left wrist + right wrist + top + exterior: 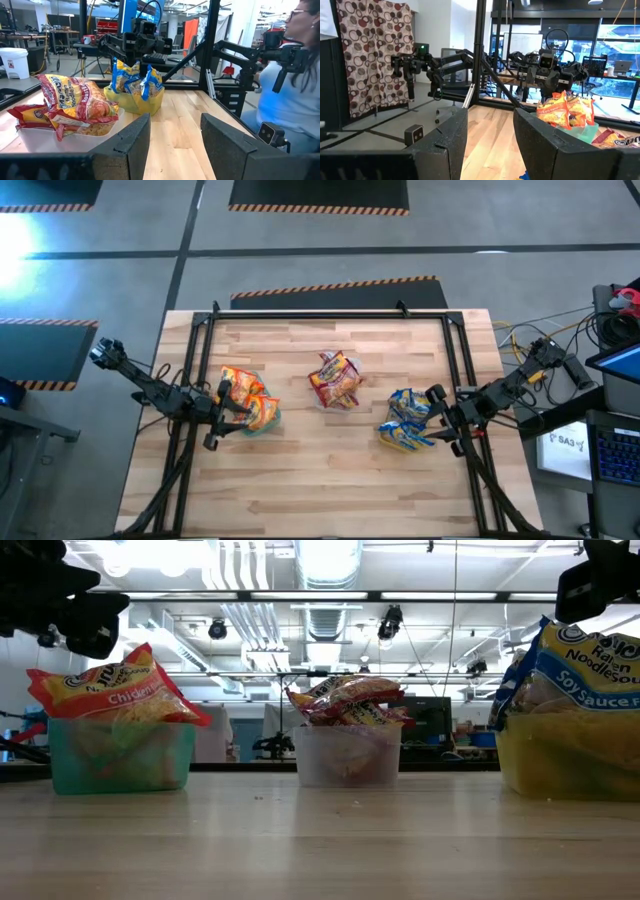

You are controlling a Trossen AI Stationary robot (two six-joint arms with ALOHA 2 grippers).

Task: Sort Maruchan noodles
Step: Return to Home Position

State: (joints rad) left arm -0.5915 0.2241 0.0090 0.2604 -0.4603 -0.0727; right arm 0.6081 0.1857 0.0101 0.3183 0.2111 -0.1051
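The Maruchan noodles sit in three heaps. Orange-yellow packets [248, 400] fill a green bin [120, 762], red-pink packets [337, 380] a clear bin [348, 760], and blue-yellow packets [408, 422] a yellow bin [570, 755]. My left gripper [222, 418] hovers open by the green bin's left side, above the table. In its wrist view the left gripper [172, 142] holds nothing. My right gripper [441, 416] hovers open by the yellow bin's right side. Its wrist view shows the right gripper [490, 135] also holding nothing, with the orange packets [565, 110] beyond.
A black frame [330, 312] borders the wooden table's far and side edges. Bare wood lies across the near half of the table [330, 490]. A person [295, 75] sits beyond the table's near side, away from the monitors and cables [610, 360].
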